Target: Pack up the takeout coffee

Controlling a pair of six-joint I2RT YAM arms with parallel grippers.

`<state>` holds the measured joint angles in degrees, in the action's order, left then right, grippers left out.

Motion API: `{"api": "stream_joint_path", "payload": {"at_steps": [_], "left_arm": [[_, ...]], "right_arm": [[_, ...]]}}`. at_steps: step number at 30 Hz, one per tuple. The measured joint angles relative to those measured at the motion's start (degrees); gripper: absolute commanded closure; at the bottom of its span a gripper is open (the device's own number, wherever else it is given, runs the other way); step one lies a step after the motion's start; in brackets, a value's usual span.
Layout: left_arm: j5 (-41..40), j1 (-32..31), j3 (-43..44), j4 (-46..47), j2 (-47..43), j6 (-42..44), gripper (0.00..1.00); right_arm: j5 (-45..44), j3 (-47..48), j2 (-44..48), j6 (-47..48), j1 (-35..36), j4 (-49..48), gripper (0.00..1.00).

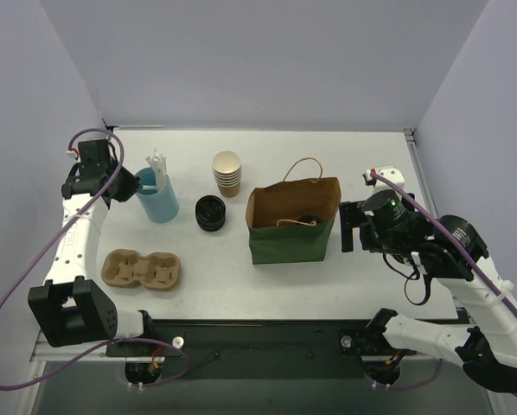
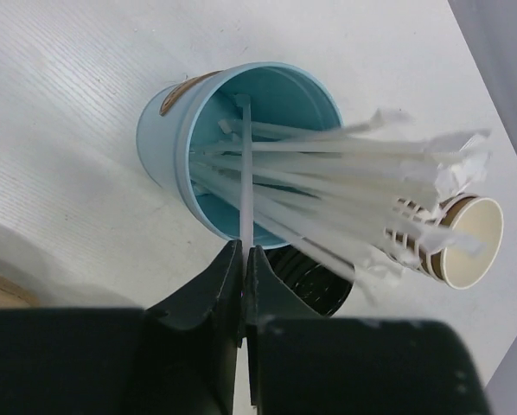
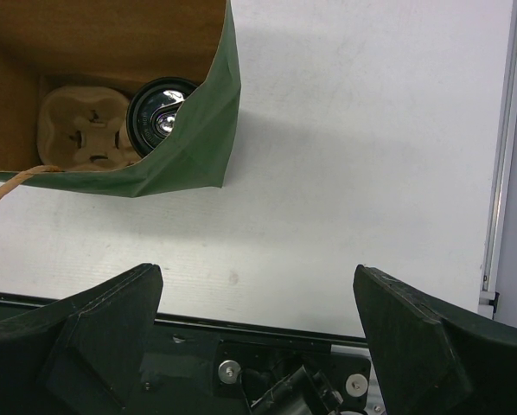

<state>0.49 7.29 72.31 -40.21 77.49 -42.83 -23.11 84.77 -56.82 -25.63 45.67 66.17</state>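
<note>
left fingers (image 2: 226,278) pinching wrapped straw (image 2: 245,173), black-lidded coffee (image 3: 159,117) inside green bag (image 3: 194,156)

One green paper bag (image 1: 293,242), one lidded coffee (image 3: 161,117), one pulp cup carrier (image 1: 143,269) and a second carrier (image 3: 81,130), one blue cup (image 1: 159,206), one stack of tan cups (image 1: 227,174), one stack of black lids (image 1: 211,213); the wrapped straws (image 2: 345,164) are too bunched to count.
</note>
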Motion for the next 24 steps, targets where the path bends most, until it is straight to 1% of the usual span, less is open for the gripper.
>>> {"api": "stream_joint_path", "payload": {"at_steps": [3,10,16,20,24], "left_arm": [[-0.46,-0.02,2.12,-1.84,-0.02,0.33,0.94],[-1.16,0.00,9.60,-9.16,-1.14,1.68,0.94],[-1.90,0.00,12.46,-18.05,-4.39,3.23,1.00],[-2.36,0.00,18.82,-22.25,-4.50,4.68,1.00],[-2.14,0.00,27.04,-22.95,-4.63,5.68,1.00]], "right_arm": [[-0.02,0.00,0.00,0.24,-0.11,0.00,0.00],[0.02,0.20,-0.22,1.51,-0.37,0.00,0.00],[0.02,1.84,-1.44,2.14,-0.70,-0.02,0.00],[0.09,3.04,-2.36,2.14,-0.70,-0.13,0.00],[0.07,5.20,-3.61,2.36,-0.74,-0.02,0.00]]}}
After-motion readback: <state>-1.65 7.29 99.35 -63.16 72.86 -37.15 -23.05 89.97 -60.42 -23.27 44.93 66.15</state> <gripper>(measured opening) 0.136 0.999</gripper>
